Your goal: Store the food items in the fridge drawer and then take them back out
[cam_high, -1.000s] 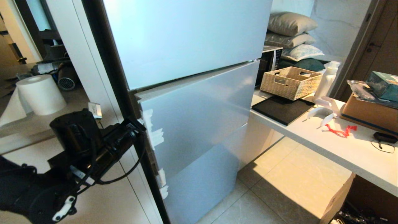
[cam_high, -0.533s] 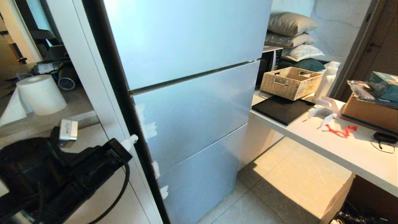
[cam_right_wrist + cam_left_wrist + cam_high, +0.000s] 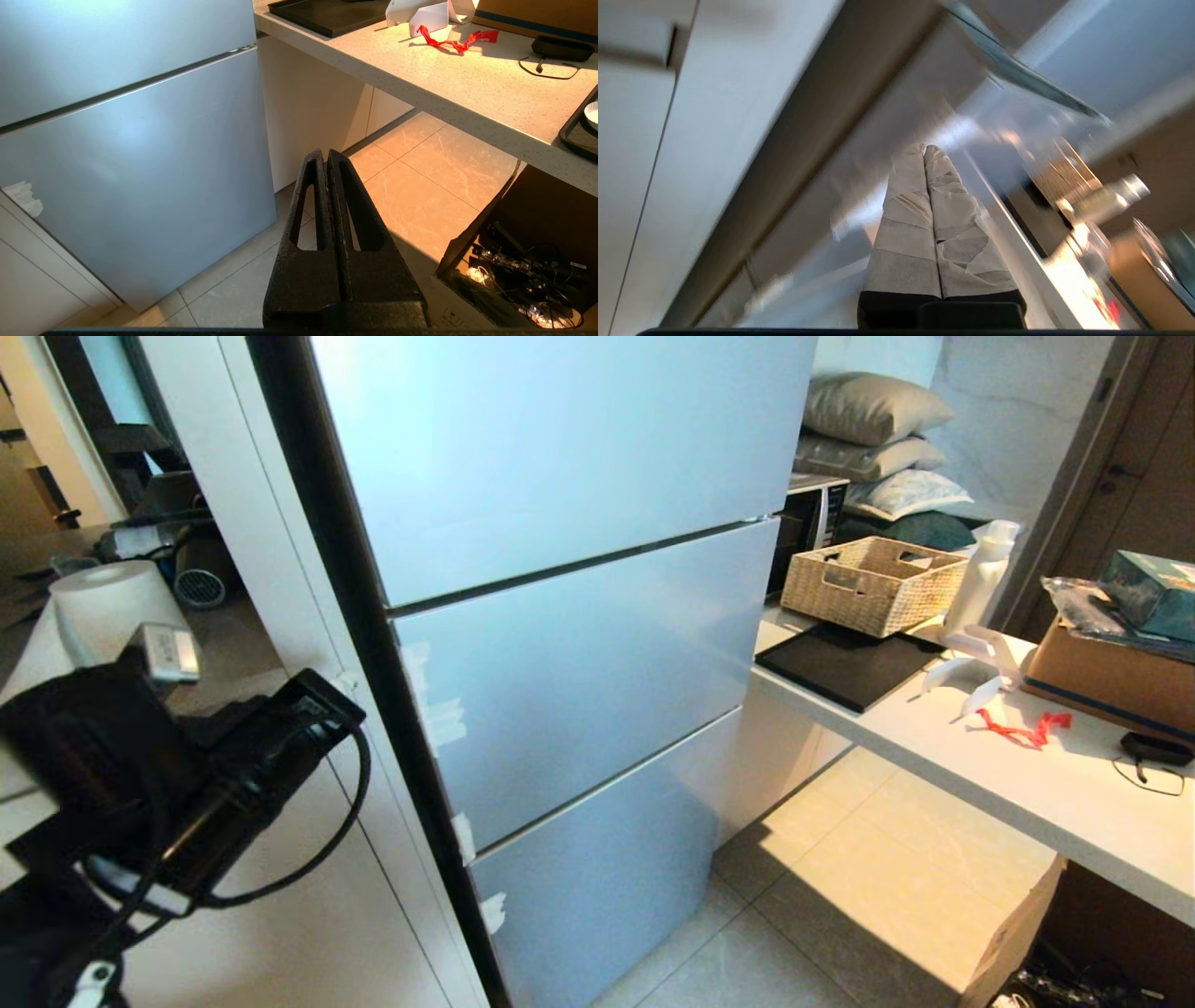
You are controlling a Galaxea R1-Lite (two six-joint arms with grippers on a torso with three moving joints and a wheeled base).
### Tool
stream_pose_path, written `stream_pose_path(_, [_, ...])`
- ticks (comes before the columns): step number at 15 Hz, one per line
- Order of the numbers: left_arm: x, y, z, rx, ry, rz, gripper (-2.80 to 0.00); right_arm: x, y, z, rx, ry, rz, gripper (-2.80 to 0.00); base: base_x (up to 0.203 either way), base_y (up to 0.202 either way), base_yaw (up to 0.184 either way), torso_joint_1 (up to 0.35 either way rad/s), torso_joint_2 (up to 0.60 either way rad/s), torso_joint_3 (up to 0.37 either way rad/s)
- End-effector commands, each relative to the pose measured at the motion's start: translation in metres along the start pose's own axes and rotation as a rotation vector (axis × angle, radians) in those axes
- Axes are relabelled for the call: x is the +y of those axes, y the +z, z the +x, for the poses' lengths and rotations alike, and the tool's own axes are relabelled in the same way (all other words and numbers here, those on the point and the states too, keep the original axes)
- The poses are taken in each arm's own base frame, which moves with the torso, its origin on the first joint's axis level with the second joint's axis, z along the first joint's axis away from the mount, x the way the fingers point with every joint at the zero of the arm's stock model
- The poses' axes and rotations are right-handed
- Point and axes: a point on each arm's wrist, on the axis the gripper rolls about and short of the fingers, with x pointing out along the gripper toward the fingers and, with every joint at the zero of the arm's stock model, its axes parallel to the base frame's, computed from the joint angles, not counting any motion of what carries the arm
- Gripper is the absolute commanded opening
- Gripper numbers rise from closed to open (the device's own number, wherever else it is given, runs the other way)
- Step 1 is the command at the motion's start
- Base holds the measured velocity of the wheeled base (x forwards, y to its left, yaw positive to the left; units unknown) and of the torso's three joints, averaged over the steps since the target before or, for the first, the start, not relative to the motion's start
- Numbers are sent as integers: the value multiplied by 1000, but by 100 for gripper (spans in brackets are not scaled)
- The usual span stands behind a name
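The fridge (image 3: 597, 663) stands shut, with all its grey doors flush. The food items and the fridge drawer are hidden behind them. My left arm (image 3: 224, 756) hangs left of the fridge's dark side edge, beside a white cabinet. In the left wrist view my left gripper (image 3: 923, 149) is shut and holds nothing. Its tape-wrapped fingers (image 3: 906, 219) are pressed together and point up along the fridge front. My right gripper (image 3: 326, 153) is parked low over the tiled floor. It is shut and empty, with its black fingers (image 3: 310, 210) touching.
A white counter (image 3: 1046, 784) runs along the right with a wicker basket (image 3: 873, 581), a black mat (image 3: 845, 663), a white bottle (image 3: 980, 581), a cardboard box (image 3: 1111, 677) and a red strip (image 3: 1022, 728). A paper roll (image 3: 103, 607) sits at left. An open box (image 3: 528, 261) stands under the counter.
The middle fridge door, slightly ajar a second ago, now sits flush and shut. My left arm has drawn back to the left, away from the door's edge. The right arm has not moved.
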Motion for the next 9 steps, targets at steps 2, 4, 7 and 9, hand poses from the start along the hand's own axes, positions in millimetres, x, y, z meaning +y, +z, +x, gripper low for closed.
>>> stream_pose_path(2, [8,-18,48,-11,34,-31,-280,0,0,0,1,0,0,-280,0,0,0,0,0,0])
stream_pose_path(4, [8,-22,62,-18,37,-38,-280,0,0,0,1,0,0,-280,0,0,0,0,0,0])
stream_pose_path(7, [10,-34,77,-8,49,-35,-280,0,0,0,1,0,0,-280,0,0,0,0,0,0])
stream_pose_path(9, [8,-35,77,0,37,-38,-280,0,0,0,1,0,0,-280,0,0,0,0,0,0])
